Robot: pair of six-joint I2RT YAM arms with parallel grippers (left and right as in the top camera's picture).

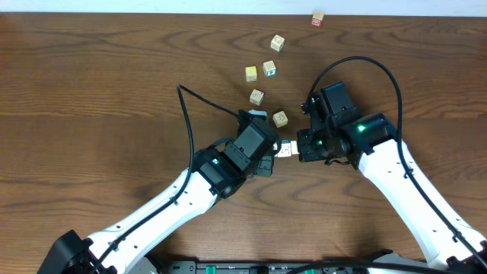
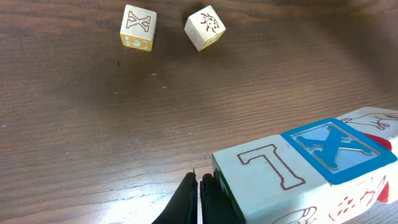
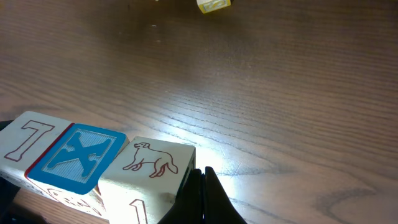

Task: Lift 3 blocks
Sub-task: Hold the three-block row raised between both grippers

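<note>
Overhead, the blocks (image 1: 285,149) form a short row, end to end, held above the dark wooden table (image 1: 91,91). The left gripper (image 1: 270,157) meets the row's left end and the right gripper (image 1: 300,148) its right end. Their fingers are hard to make out from here. Several loose cubes (image 1: 257,97) lie scattered beyond the row, the closest just past it. A red cube (image 1: 317,18) sits farthest from the row.

In the left wrist view, the left gripper (image 2: 199,190) has its fingers pinched together with nothing between them, tips against the end face of the blocks (image 2: 305,168). The end block bears a red outlined figure, the middle one a blue X, and the far one red marks. The row hangs clear of the wood, pressed between the two grippers. Well beyond the row stand an X cube (image 2: 137,28) and a ladybird cube (image 2: 204,28).

In the right wrist view, the right gripper (image 3: 202,186) is likewise clenched and empty, tips at the row's other end, beside the face with a dog on the blocks (image 3: 81,158). A yellow cube (image 3: 214,5) lies well apart from the row.
</note>
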